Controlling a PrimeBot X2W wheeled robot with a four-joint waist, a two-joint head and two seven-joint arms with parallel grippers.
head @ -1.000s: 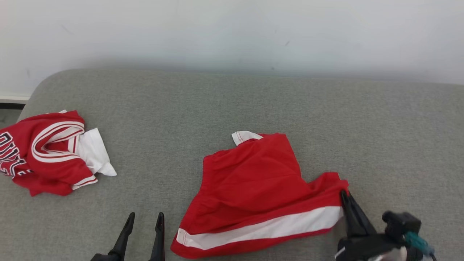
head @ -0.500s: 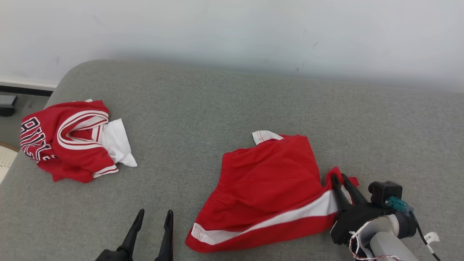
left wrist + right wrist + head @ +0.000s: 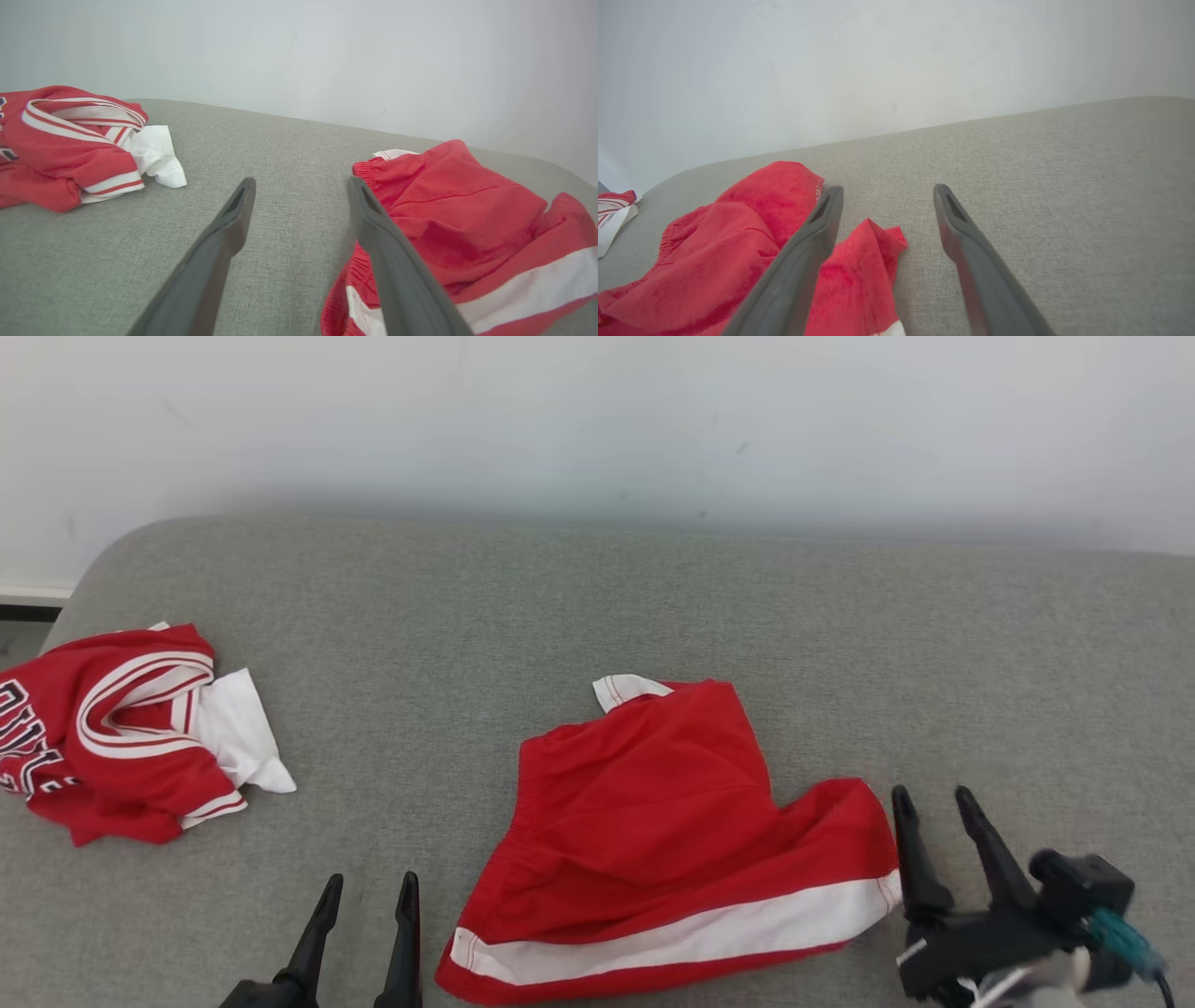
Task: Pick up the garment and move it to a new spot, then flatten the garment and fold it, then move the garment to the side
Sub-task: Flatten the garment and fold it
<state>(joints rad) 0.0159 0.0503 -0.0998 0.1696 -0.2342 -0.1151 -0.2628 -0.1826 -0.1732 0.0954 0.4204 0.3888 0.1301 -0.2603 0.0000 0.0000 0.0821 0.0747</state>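
right gripper | jaws wide, empty | just beside red shorts (contact unclear)

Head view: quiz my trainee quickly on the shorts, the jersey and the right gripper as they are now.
1. True or false: the right gripper is shut on the red shorts.
2. The jersey lies on the grey cushion to which side of the shorts? A) the robot's left B) the robot's right C) on top of them
3. Fill in: the broad stripe along the shorts' near edge is ____.
Key: 1 false: it is open beside the shorts' right edge, holding nothing. 2 A. 3 white.
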